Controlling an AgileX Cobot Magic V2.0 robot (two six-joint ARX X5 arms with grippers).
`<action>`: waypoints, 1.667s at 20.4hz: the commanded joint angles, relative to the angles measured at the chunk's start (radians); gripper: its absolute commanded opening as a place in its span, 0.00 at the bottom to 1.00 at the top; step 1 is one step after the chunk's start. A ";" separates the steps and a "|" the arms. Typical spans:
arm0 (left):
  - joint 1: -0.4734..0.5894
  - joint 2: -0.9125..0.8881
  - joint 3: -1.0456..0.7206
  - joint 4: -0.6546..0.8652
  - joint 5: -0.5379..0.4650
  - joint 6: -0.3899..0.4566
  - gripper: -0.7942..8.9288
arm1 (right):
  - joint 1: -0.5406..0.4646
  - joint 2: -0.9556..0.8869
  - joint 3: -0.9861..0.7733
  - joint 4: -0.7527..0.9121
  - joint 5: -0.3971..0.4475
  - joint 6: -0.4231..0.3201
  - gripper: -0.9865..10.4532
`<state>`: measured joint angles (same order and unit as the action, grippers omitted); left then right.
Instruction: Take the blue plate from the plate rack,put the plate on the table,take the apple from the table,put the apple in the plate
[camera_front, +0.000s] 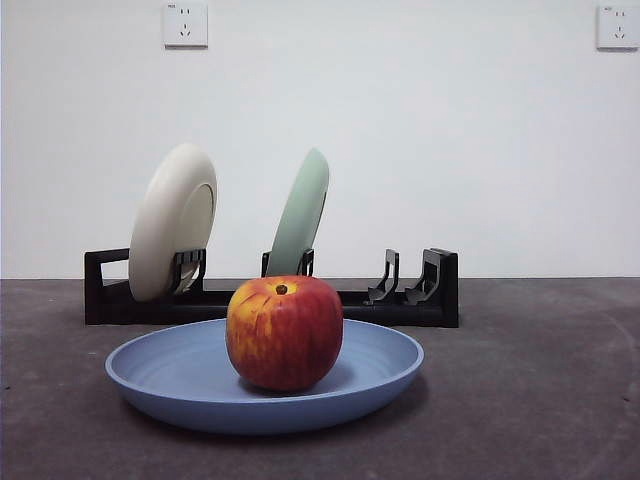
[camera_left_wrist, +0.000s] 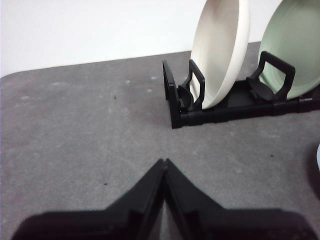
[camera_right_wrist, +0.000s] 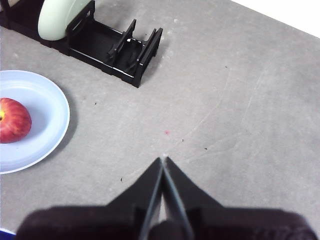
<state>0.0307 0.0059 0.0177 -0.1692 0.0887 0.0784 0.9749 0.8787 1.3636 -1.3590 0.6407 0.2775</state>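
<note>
The blue plate (camera_front: 190, 385) lies flat on the table (camera_front: 540, 400) in front of the plate rack (camera_front: 400, 305). The red apple (camera_front: 285, 332) sits in the plate's middle, stem pit up. Both also show in the right wrist view, the plate (camera_right_wrist: 45, 110) and the apple (camera_right_wrist: 14, 120). My right gripper (camera_right_wrist: 163, 159) is shut and empty over bare table, well away from the plate. My left gripper (camera_left_wrist: 164, 161) is shut and empty over bare table, short of the rack's end (camera_left_wrist: 175, 107). Neither arm shows in the front view.
A cream-white plate (camera_front: 172, 220) and a pale green plate (camera_front: 300, 212) stand upright in the rack. The rack's two right-hand slots (camera_front: 410, 280) are empty. A white wall with two sockets (camera_front: 185, 24) stands behind the table.
</note>
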 joint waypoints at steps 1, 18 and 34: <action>0.003 -0.002 -0.010 0.007 -0.003 -0.008 0.08 | 0.000 0.001 -0.001 -0.019 0.004 0.010 0.09; 0.003 0.017 -0.010 0.007 -0.003 -0.008 0.08 | -0.377 -0.200 -0.186 0.378 -0.084 -0.196 0.09; 0.003 0.023 -0.010 0.007 -0.003 -0.008 0.08 | -0.911 -0.713 -1.189 1.420 -0.634 -0.437 0.09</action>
<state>0.0307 0.0288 0.0177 -0.1699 0.0887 0.0780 0.0704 0.1776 0.2058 0.0360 0.0044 -0.1890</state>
